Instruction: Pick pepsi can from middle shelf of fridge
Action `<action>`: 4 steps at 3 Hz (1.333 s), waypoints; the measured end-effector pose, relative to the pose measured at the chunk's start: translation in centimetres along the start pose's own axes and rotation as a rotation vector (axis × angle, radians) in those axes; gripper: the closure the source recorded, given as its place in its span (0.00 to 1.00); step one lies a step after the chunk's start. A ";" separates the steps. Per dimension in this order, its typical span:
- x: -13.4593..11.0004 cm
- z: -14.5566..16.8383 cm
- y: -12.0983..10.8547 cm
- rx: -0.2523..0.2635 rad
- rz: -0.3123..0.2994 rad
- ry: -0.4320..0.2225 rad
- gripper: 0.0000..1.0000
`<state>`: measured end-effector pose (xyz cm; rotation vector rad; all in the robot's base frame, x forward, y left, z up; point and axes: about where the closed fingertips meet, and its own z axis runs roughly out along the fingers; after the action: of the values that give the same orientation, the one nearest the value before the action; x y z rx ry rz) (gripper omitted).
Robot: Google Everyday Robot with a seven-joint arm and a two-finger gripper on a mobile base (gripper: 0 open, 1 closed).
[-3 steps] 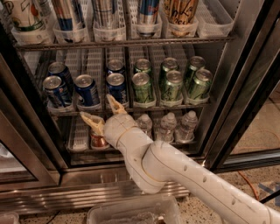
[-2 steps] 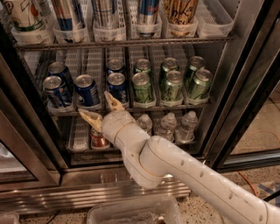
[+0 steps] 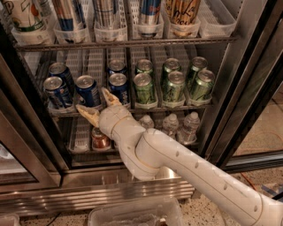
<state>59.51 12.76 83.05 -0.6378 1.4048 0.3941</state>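
Note:
The fridge (image 3: 247, 88) stands open in front of me. Its middle shelf (image 3: 132, 109) is a dark wire rack with clear lane trays. Several dark-blue pepsi cans stand on its left half; the front ones are at the far left (image 3: 56, 92), left of centre (image 3: 88, 90) and centre (image 3: 118, 88). My gripper (image 3: 98, 102) is open, with its cream fingers (image 3: 88, 114) spread at the shelf's front edge. It sits just below and in front of the left-of-centre can, between it and the centre can. It holds nothing.
Several green cans (image 3: 172, 86) fill the right half of the middle shelf. Tall cans (image 3: 106, 13) stand on the top shelf. A small red can (image 3: 100, 137) and water bottles (image 3: 189, 126) sit on the bottom shelf. A clear plastic bin (image 3: 132, 214) lies on the floor.
The gripper has moved up and a little forward toward the middle shelf's front edge, closer to the blue cans. Its fingers stay spread.

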 end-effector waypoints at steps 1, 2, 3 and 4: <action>0.2 1.3 -0.2 -0.006 0.000 0.004 0.28; 0.1 2.4 -0.6 -0.014 -0.001 -0.004 0.27; -0.1 3.6 -0.6 -0.031 -0.007 -0.011 0.27; -0.2 4.6 -0.5 -0.049 -0.015 -0.012 0.26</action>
<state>63.42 15.25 83.51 -0.6840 1.3814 0.4213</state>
